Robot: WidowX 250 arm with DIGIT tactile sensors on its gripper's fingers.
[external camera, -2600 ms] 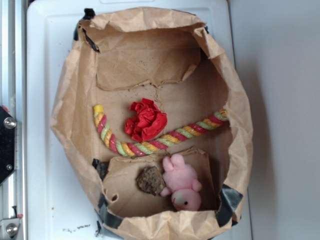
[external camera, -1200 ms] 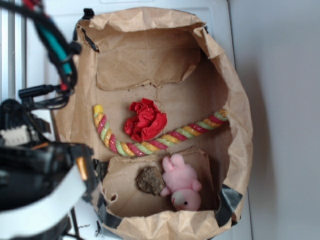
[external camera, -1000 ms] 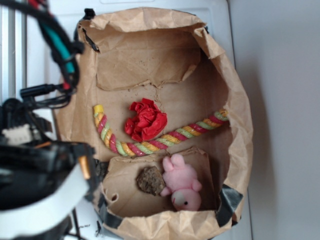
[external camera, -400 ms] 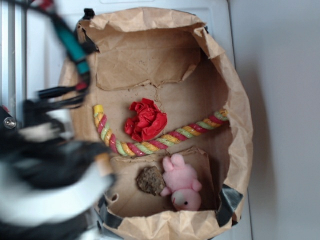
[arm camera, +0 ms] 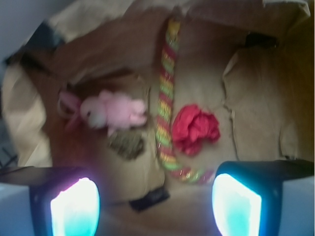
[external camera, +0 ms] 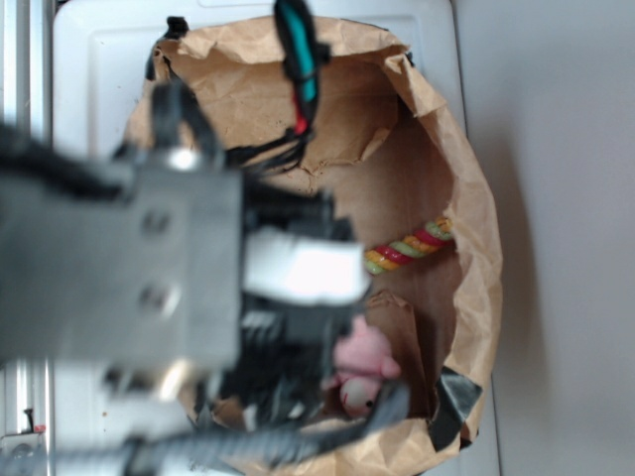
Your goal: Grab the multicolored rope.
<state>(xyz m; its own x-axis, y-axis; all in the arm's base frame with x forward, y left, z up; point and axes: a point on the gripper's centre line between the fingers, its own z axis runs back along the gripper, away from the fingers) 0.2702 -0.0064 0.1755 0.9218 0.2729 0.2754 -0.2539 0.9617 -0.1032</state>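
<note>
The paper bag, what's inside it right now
The wrist view shows the multicolored rope, a red crumpled ball beside it, a pink plush toy and a brownish lump. In the exterior view the arm covers most of the paper bag.

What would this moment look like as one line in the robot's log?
phase: approach | jaws: open, empty, above bag | in view: multicolored rope on bag floor, untouched | beside it: red wrap ball, pink plush toy
</note>
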